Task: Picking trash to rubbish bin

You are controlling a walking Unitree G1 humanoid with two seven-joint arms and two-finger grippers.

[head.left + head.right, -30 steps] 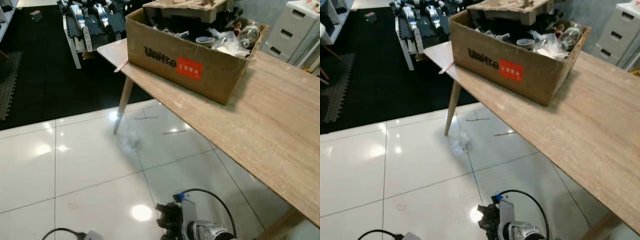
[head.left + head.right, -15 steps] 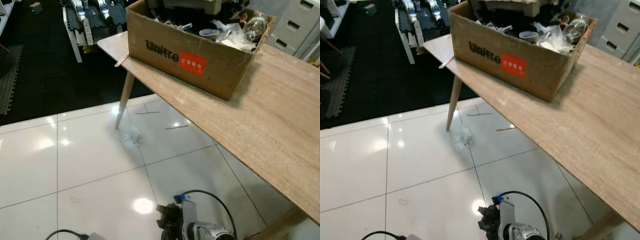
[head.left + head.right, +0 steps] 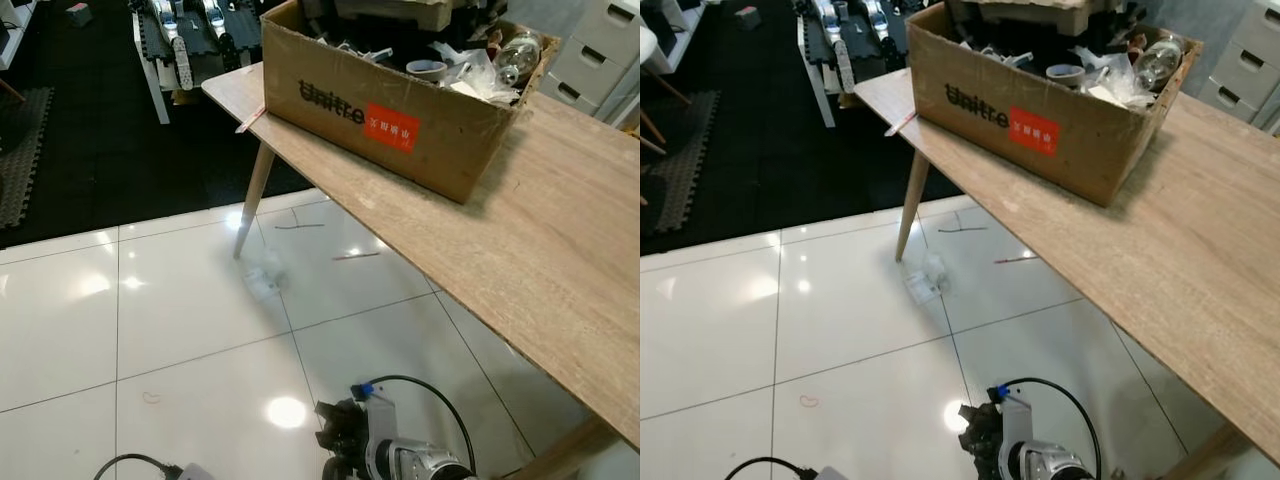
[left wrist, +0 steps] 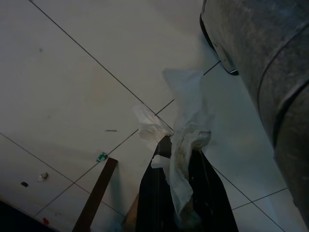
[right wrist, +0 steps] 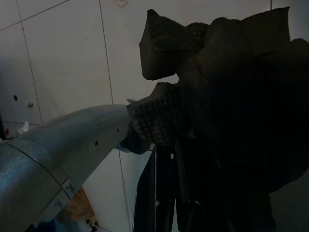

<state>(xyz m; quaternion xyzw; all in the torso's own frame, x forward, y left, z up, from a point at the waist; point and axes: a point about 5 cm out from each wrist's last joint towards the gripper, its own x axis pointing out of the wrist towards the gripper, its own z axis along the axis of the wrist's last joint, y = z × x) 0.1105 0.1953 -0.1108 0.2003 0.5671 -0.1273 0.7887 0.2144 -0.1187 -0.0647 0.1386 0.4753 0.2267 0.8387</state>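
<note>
A crumpled white tissue (image 4: 186, 140) sits pinched between the left gripper's (image 4: 176, 159) black fingers, its loose ends flaring out past the tips, creased and a little stained. The right gripper (image 5: 193, 96) is wrapped around a dark, textured wad of material (image 5: 217, 77), bunched and folded. On the white tile floor, a small clear crumpled scrap of plastic (image 3: 264, 280) lies just beside the foot of the table's corner leg.

My head cameras look steeply down at white floor tiles (image 3: 180, 320) and a wooden table (image 3: 540, 230); both wrist cameras face floor closely.
</note>
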